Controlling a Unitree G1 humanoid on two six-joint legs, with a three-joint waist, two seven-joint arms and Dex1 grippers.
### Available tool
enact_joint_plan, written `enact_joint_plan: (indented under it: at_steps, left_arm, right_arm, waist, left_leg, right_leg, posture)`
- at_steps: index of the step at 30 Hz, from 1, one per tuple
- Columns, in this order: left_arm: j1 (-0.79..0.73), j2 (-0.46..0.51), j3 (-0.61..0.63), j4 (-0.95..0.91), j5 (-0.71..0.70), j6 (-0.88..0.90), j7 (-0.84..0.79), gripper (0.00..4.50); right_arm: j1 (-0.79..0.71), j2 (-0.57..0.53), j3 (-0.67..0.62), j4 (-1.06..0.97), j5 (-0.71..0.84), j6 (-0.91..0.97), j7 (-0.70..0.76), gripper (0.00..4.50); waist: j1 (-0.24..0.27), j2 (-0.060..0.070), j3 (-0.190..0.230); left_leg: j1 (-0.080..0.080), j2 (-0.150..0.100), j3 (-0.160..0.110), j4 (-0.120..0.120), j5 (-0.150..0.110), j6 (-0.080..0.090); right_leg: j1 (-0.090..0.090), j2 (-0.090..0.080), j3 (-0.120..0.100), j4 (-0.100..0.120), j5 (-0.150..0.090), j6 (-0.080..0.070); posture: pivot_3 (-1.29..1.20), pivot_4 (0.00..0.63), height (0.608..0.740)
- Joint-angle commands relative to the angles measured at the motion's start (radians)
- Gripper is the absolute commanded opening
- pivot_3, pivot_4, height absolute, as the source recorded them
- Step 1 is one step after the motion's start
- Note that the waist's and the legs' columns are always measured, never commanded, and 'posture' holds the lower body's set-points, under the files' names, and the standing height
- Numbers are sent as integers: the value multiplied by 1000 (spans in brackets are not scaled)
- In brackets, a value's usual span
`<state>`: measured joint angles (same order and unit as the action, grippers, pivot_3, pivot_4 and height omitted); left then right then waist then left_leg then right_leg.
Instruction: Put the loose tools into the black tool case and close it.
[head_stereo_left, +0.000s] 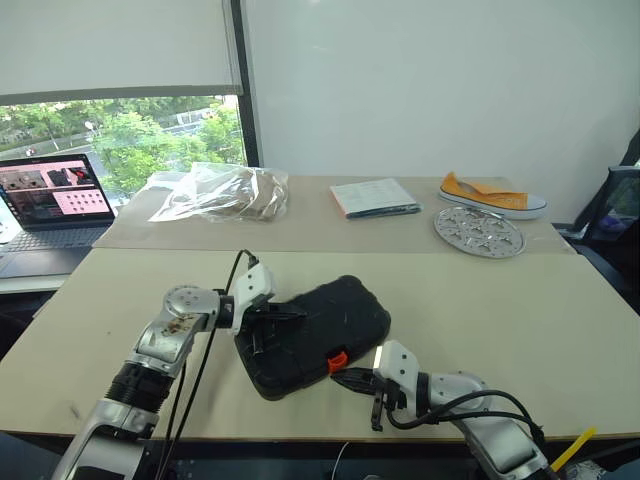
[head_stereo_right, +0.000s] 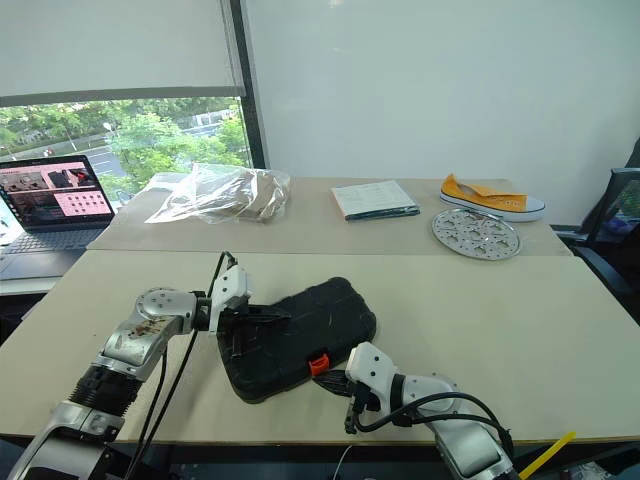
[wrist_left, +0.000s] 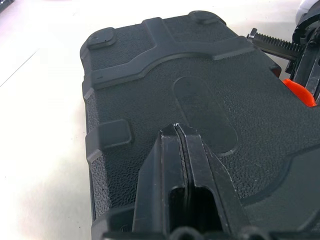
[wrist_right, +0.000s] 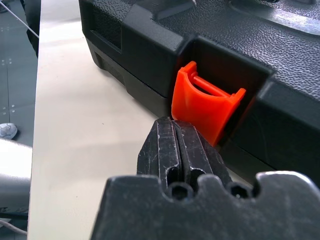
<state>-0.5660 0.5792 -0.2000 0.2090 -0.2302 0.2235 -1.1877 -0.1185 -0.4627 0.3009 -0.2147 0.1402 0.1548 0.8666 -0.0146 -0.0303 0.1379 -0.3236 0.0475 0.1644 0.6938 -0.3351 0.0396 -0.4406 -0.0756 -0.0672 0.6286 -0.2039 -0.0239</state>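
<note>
While lidded, black tool case (head_stereo_left: 312, 335) meets right pincer (wrist_right: 181, 131).

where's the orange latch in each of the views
Left eye view: orange latch on the near edge of the closed black tool case, just left of the right tool.
Right eye view: same spot, on the case's near edge.
Left wrist view: an orange sliver at the case's right edge.
Right wrist view: large, central, just past the shut fingers.
Shared landmark: the case's textured lid.
</note>
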Motion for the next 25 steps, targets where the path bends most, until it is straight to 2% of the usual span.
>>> enact_joint_plan:
  at_steps: [1, 5, 6, 9, 12, 15, 19, 25]
  left_arm:
    - [60, 9, -64, 47, 59, 26, -15, 39]
    - [124, 6, 82, 6, -72, -72, -45, 39]
    - [142, 11, 111, -11, -94, -88, -49, 1]
    - [222, 64, 234, -83, -163, -108, -47, 752]
    - [332, 148, 349, -131, -203, -94, -47, 1955]
    - [473, 218, 447, -143, -199, -133, -47, 2947]
    - [649, 233, 546, -158, -172, -188, 8, 4460]
    - [751, 183, 590, -178, -139, -311, 85, 4485]
  right_arm:
    - [-36, 6, -44, -51, 13, -30, -24, 0]
    - [57, -67, -106, -148, 108, 31, 28, 0]
    - [77, -77, -129, -164, 126, 37, 23, 287]
    - [145, -137, -228, -198, 175, 13, 48, 1162]
    - [209, -203, -334, -178, 198, -53, 93, 2242]
    - [240, -245, -428, -109, 212, -150, 146, 3174]
    - [208, -282, -518, 63, 224, -284, 217, 4500]
    - [132, -331, -530, 213, 239, -292, 289, 4500]
  waist:
    - [0, 0, 0]
    - [-1, 3, -1]
    - [-2, 4, -1]
    - [-3, 4, -1]
    - [-2, 4, 1]
    - [-1, 4, 1]
    - [6, 3, 3]
    - [24, 2, 5]
  left_leg:
    - [0, 0, 0, 0, 0, 0]
    - [0, 1, 0, -1, 0, 0]
    - [0, 1, 0, -2, 0, 0]
    - [-1, 3, 0, -2, -1, -4]
    - [-2, 3, 0, -3, -2, -6]
    - [-13, 2, 0, -2, 0, -9]
    - [-14, 1, 2, -1, -1, -7]
    - [-15, -1, 4, 0, -4, -3]
  right_leg:
    - [0, 0, 0, 0, 0, 0]
    - [-1, -1, 1, -1, 0, 0]
    - [-1, -2, 1, -1, 0, 0]
    - [-2, -1, 2, -2, -2, -3]
    - [-5, 0, 1, -1, -3, -5]
    - [-16, 0, -1, -1, -2, -6]
    - [-16, 1, -2, -1, -3, -5]
    - [-16, -2, -2, -4, -4, -4]
  posture:
    - [0, 150, 740]
    - [0, 150, 740]
    - [0, 150, 740]
    - [0, 150, 740]
    - [0, 150, 740]
    - [0, 150, 740]
    - [0, 150, 740]
    - [0, 150, 740]
